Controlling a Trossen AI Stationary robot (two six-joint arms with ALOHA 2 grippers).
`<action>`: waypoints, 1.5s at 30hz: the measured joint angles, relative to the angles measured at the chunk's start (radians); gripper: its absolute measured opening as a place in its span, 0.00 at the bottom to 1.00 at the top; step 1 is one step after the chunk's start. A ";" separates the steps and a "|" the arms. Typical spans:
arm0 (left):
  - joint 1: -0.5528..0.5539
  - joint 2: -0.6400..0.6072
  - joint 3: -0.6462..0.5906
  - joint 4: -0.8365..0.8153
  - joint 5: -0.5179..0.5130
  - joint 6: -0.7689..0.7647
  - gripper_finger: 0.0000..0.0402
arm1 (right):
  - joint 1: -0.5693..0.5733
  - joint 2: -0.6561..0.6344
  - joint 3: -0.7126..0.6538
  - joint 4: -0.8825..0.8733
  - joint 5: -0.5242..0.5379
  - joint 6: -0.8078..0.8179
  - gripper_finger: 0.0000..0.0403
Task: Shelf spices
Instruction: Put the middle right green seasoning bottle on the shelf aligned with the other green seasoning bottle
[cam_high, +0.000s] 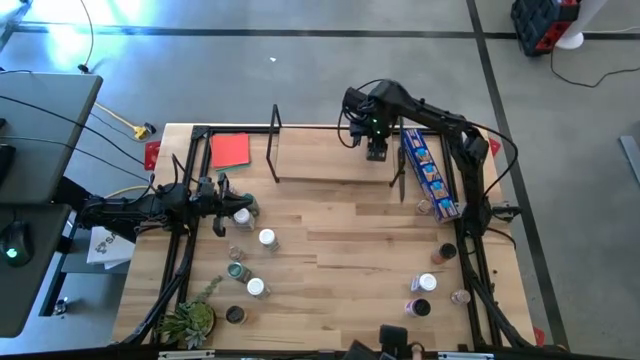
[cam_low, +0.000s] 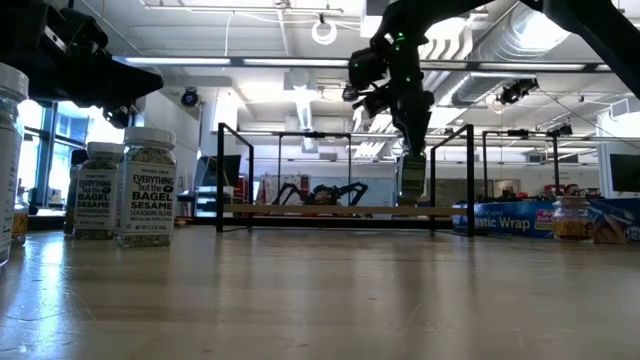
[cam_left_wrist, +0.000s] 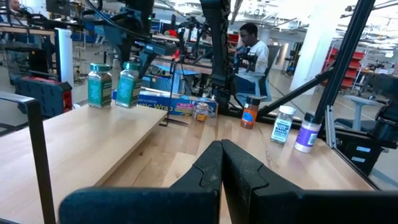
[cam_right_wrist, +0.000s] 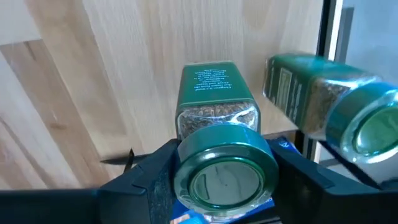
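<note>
The shelf (cam_high: 320, 166) is a light-wood board between black wire uprights at the table's far middle. My right gripper (cam_high: 377, 152) points down over its right end, shut on a green-capped spice jar (cam_right_wrist: 217, 106). That jar stands upright with its base on the board (cam_low: 330, 210). A second green-capped jar (cam_right_wrist: 323, 106) stands on the board right beside it. More spice jars stand on the tabletop at the left (cam_high: 267, 238) and the right (cam_high: 427, 283). My left gripper (cam_high: 222, 193) waits shut at the table's left edge, touching nothing. My right gripper has the jar's green cap (cam_right_wrist: 225, 177) between its two fingers (cam_right_wrist: 155, 180), one on each side of the cap. The fingers come from above, pointing down. The jar is upright with its bottom on the shelf board.
A long blue printed box (cam_high: 430, 175) lies just right of the shelf. A red square (cam_high: 230, 150) lies at the far left, and a small plant (cam_high: 190, 320) sits at the near left corner. The middle of the tabletop (cam_high: 350, 250) is bare wood.
</note>
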 joint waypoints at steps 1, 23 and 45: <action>0.000 0.000 0.000 0.000 0.000 0.000 0.00 | 0.000 0.000 0.000 0.008 0.000 -0.003 0.52; 0.000 0.000 0.000 -0.002 0.011 -0.020 0.00 | 0.000 0.000 0.000 0.020 0.100 -0.051 0.62; 0.000 0.000 0.000 -0.002 0.012 -0.028 0.00 | 0.003 0.000 0.000 0.031 0.205 -0.024 0.62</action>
